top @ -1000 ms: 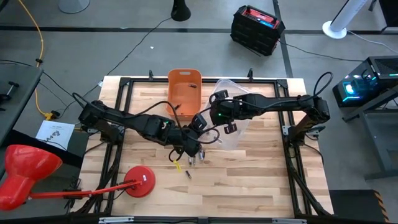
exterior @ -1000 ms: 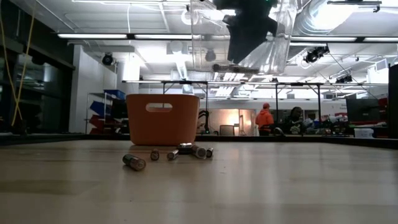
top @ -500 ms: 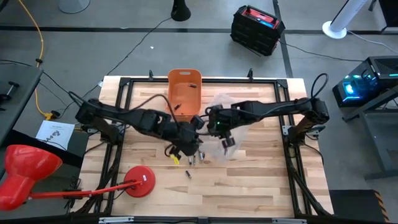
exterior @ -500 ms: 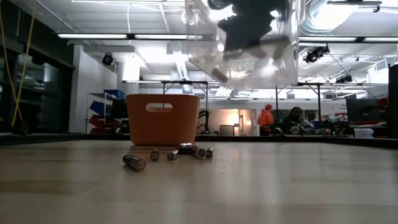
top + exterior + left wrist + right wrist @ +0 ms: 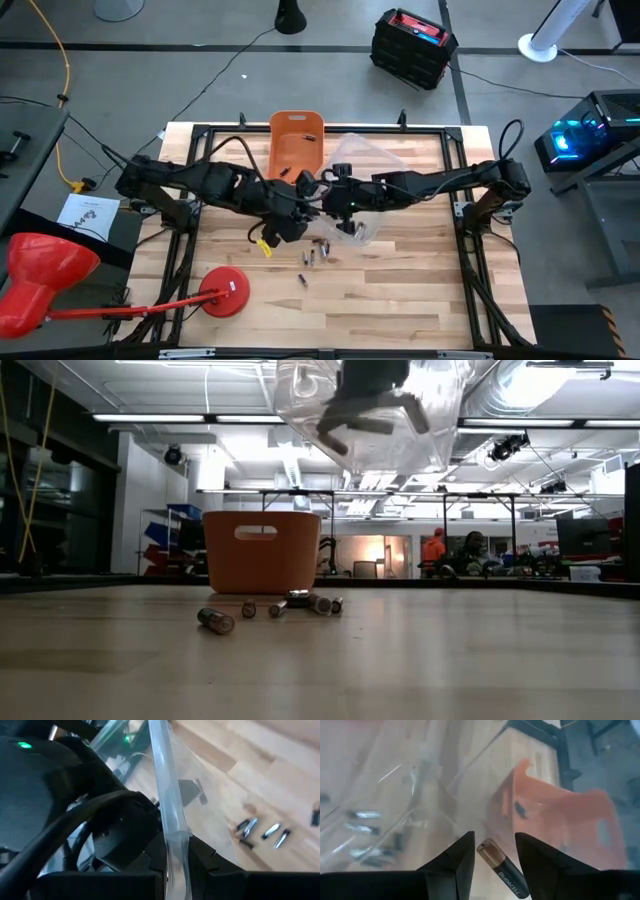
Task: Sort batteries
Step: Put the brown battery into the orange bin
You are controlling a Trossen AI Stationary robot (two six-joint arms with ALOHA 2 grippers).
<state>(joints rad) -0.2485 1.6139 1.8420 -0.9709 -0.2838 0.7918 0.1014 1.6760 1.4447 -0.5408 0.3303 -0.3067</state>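
Low view: wooden tabletop (image 5: 450, 660) (batteries (image 5: 270, 607) scattered).

I see a grey concrete floor (image 5: 200, 70) all around the wooden table (image 5: 420, 290). Beyond the table's far edge, ceiling strip lights (image 5: 180, 417) glow, and 2 people (image 5: 450, 552) sit well behind it.

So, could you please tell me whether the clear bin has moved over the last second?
Yes. In the high view the clear bin has shifted left, ending closer to the orange bin, which has stayed put.
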